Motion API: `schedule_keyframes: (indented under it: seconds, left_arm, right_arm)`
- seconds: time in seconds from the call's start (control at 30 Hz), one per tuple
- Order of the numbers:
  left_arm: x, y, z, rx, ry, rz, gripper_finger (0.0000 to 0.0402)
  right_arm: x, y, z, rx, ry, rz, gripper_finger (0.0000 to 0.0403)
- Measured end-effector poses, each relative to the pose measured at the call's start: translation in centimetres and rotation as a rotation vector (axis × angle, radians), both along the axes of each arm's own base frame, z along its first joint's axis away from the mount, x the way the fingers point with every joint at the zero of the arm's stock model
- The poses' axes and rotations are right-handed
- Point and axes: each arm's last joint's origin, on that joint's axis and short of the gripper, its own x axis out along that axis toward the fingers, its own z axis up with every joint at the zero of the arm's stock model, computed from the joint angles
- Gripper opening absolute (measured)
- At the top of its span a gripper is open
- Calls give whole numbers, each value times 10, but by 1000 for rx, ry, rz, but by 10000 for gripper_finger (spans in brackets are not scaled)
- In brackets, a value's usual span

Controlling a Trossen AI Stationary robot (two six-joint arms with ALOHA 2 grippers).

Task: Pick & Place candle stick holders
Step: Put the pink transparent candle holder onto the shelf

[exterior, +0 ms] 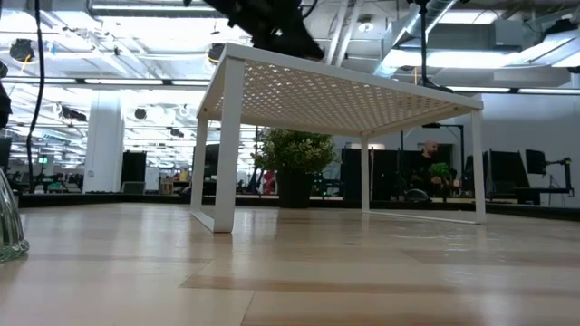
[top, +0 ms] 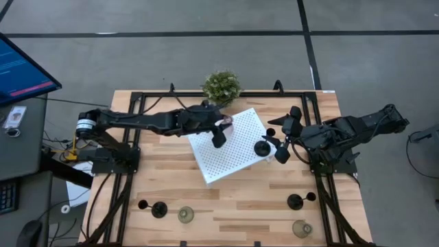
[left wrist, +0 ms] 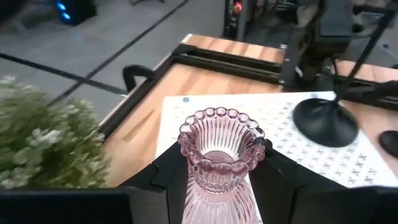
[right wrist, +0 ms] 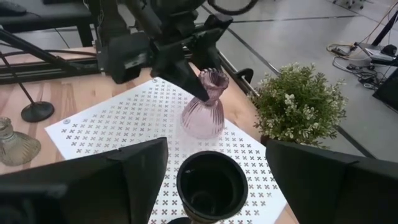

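Note:
A pink ribbed glassy holder [right wrist: 203,111] stands upright over the far part of the white perforated tray [top: 233,161]. My left gripper [top: 221,132] is shut on it. A black holder [top: 263,147] stands by its round base on the tray's right part. Its cup [right wrist: 211,183] shows between the wide-open fingers of my right gripper [top: 277,148], which do not touch it. Two more black holders [top: 159,209] [top: 295,201] and two olive-green ones [top: 186,215] [top: 300,228] stand on the table near its front edge. My left gripper pinches the pink holder's narrow neck [left wrist: 217,180], just under its beaded rim, between its two fingers [right wrist: 198,88]. The fingers slant down from the table's left. The holder is upright with its base at the tray top; I cannot tell whether it rests there.
A green potted plant [top: 221,86] stands just beyond the tray's far corner, close to my left gripper. The tray stands on legs [exterior: 225,145] above the wooden table. Black frame rails [top: 130,165] run along both table sides.

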Motion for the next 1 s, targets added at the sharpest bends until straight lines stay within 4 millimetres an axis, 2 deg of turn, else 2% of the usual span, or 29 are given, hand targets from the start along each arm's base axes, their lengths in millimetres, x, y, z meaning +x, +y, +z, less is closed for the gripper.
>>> schedule_keyframes:
  seconds: [0.23,0.6,1.0]
  left_arm:
    - [-6,4,-3,20,-105,19,140]
    - [-9,1,-24,18,-95,11,140]
    - [-6,1,-27,41,-82,-6,141]
  right_arm:
    - [0,0,0,1,-2,0,265]
    - [0,0,0,-3,3,1,265]
    - [0,0,0,-2,2,1,265]
